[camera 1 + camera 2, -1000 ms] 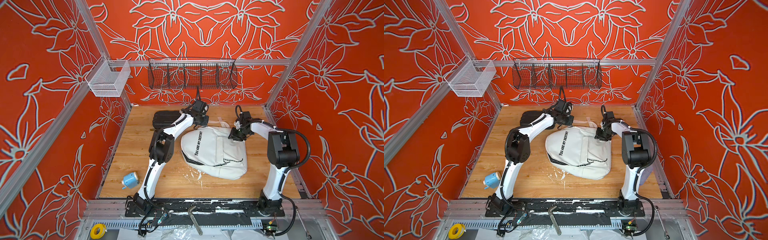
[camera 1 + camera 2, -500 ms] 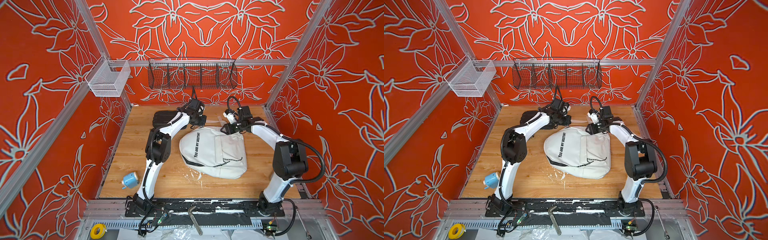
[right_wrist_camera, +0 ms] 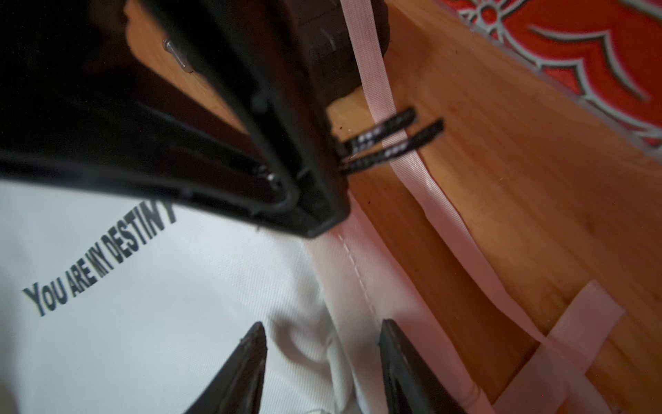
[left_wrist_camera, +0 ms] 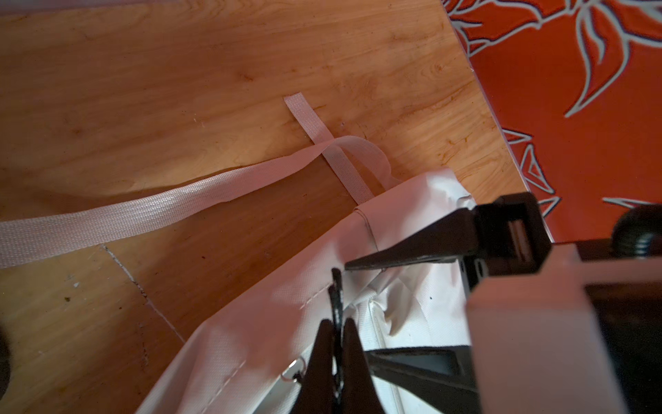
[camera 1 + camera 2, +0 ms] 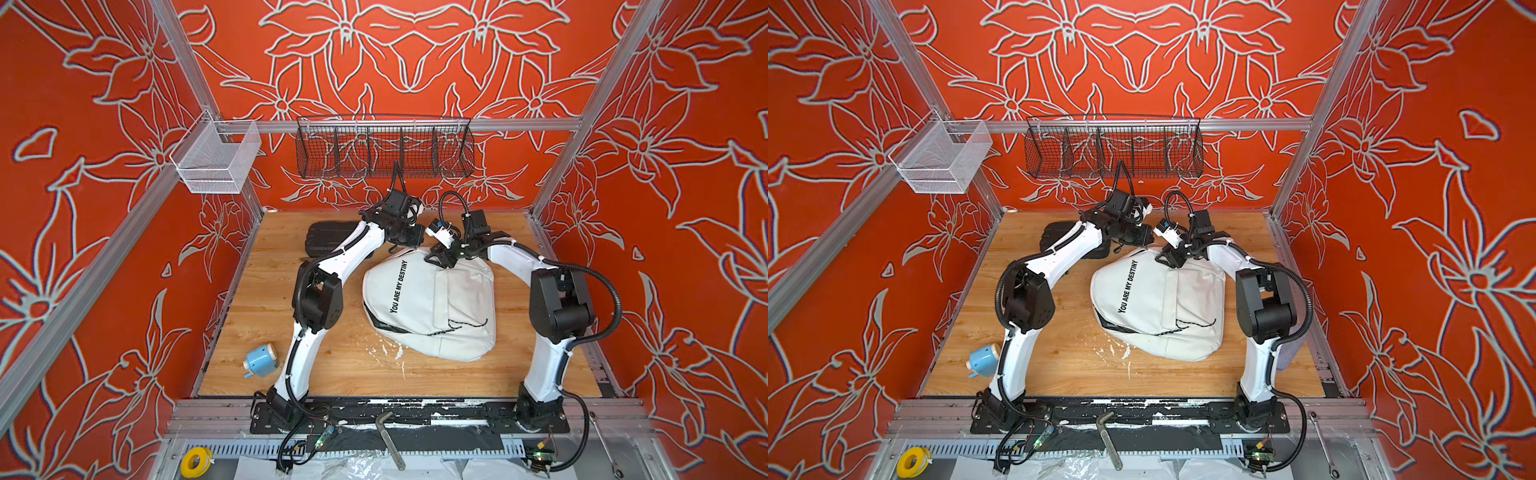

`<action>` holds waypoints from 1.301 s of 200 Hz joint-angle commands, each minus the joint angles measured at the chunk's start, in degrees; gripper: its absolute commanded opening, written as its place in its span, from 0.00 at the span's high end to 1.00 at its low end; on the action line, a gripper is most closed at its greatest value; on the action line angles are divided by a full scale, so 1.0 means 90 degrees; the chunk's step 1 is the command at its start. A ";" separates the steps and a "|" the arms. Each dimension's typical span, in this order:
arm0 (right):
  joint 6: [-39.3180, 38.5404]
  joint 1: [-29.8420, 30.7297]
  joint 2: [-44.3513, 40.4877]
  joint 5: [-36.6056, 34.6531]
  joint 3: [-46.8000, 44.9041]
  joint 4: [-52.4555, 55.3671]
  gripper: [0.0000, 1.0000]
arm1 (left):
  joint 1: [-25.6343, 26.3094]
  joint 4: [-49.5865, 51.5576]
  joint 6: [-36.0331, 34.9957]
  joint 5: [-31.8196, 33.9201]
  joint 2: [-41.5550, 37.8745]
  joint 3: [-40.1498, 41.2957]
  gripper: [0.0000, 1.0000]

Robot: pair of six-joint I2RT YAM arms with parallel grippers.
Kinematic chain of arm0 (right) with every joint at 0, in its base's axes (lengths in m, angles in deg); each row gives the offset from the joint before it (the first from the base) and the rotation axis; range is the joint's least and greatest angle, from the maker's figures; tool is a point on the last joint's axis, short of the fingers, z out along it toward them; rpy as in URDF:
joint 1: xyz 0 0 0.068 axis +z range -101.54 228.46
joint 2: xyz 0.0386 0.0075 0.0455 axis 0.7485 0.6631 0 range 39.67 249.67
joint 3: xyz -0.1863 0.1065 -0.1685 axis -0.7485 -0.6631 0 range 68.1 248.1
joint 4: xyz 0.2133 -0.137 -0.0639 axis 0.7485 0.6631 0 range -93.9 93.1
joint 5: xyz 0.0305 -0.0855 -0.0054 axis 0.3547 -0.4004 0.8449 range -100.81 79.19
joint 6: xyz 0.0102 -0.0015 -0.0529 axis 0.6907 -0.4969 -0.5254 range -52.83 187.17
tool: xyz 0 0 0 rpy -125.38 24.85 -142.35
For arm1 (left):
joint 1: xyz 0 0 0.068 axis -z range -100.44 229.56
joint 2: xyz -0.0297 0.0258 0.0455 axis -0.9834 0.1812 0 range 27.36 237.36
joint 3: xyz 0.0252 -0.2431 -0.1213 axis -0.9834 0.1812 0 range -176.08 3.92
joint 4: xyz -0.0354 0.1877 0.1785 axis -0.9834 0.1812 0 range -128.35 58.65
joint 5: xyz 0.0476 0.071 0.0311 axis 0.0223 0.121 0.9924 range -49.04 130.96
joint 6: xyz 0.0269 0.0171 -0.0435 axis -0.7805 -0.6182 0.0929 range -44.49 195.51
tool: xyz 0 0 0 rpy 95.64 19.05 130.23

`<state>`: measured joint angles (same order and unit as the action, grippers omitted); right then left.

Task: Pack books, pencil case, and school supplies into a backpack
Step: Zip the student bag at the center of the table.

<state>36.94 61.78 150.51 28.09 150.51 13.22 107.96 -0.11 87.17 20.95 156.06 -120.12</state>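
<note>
The white backpack (image 5: 432, 303) (image 5: 1158, 307) lies flat on the wooden table, print side up. My left gripper (image 5: 409, 245) (image 4: 336, 324) is at its far top edge, shut on a black cord zip pull (image 4: 336, 286). My right gripper (image 5: 436, 259) (image 3: 322, 326) hovers open right beside it, with rumpled backpack fabric (image 3: 315, 344) between its fingers. The cord ends (image 3: 390, 139) stick out past the left gripper. The light-blue sharpener (image 5: 260, 360) (image 5: 984, 360) lies near the front left. A pale lilac patch behind the right arm (image 5: 1291, 353) may be the pencil case. The books are out of view.
A black ribbed hard case (image 5: 328, 237) lies at the back left, behind the left arm. White straps (image 4: 179, 204) trail across the table behind the backpack. A black wire basket (image 5: 384, 151) and a white mesh basket (image 5: 216, 160) hang on the walls. White flecks (image 5: 386, 351) dot the table.
My right arm has swung from the backpack's right side to its top edge, beside the left gripper, and its jaws have widened. The left gripper keeps its hold and the backpack has barely shifted.
</note>
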 commanded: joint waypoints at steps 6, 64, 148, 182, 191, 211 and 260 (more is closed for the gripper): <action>-0.0411 0.0130 0.0090 -0.0403 -0.0089 -0.0547 0.52 | 0.0076 0.0023 0.0046 -0.0237 -0.0376 -0.0154 1.00; -0.0053 0.0162 0.0227 -0.1581 0.0271 0.0055 1.00 | 0.0099 0.0045 0.0046 -0.0008 -0.0533 0.0160 1.00; 0.1263 -0.0006 -0.0031 -0.2546 0.0571 0.1224 1.00 | -0.0572 -0.1131 0.0782 0.0771 -0.1891 0.3408 1.00; 0.1634 -0.0177 -0.0027 -0.2696 0.0807 0.1752 1.00 | -0.0924 -0.1165 0.0659 0.0909 -0.2320 0.4154 1.00; 0.1786 -0.0235 -0.0048 -0.2787 0.0869 0.1864 1.00 | -0.1020 -0.1163 0.0653 0.0929 -0.2452 0.4341 1.00; 0.1868 -0.0328 -0.0142 -0.2727 0.0837 0.1850 1.00 | -0.1208 -0.1229 0.0648 0.0876 -0.2740 0.4693 1.00; 0.2211 -0.0346 0.0192 -0.3653 0.1366 0.2596 1.00 | -0.1244 -0.1147 0.0571 0.0592 -0.3339 0.4780 1.00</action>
<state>52.10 59.79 151.23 6.14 158.32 30.21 97.47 -11.81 92.90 26.28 130.69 -76.56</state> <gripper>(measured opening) 0.043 0.061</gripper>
